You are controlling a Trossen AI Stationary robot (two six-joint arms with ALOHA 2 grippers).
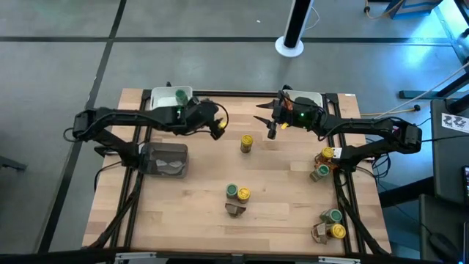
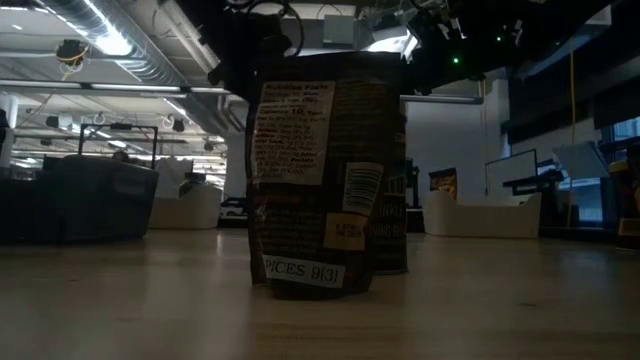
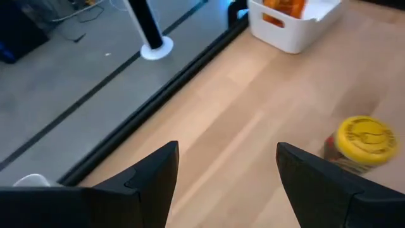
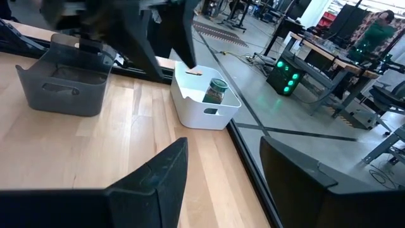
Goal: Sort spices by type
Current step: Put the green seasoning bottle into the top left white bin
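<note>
Both grippers hover open over the far middle of the table and hold nothing. My left gripper (image 1: 218, 127) (image 3: 228, 168) is left of a lone yellow-lidded jar (image 1: 247, 143) (image 3: 361, 142) that stands on the wood. My right gripper (image 1: 268, 122) (image 4: 221, 168) is just beyond that jar, to its right. A green-lidded jar (image 1: 181, 96) (image 4: 218, 89) stands in the far-left white tray (image 1: 163, 98). An orange packet (image 3: 285, 7) lies in the far-right white tray (image 1: 315, 98). More jars and brown packets stand mid-table (image 1: 236, 194) and along the right edge (image 1: 323, 165) (image 1: 331, 226).
A dark tray (image 1: 165, 158) (image 4: 63, 85) sits at the left, under my left arm. In the low view a brown packet (image 2: 320, 180) stands upright close to the camera and hides the middle of the view. Bare wood lies between the dark tray and the middle group.
</note>
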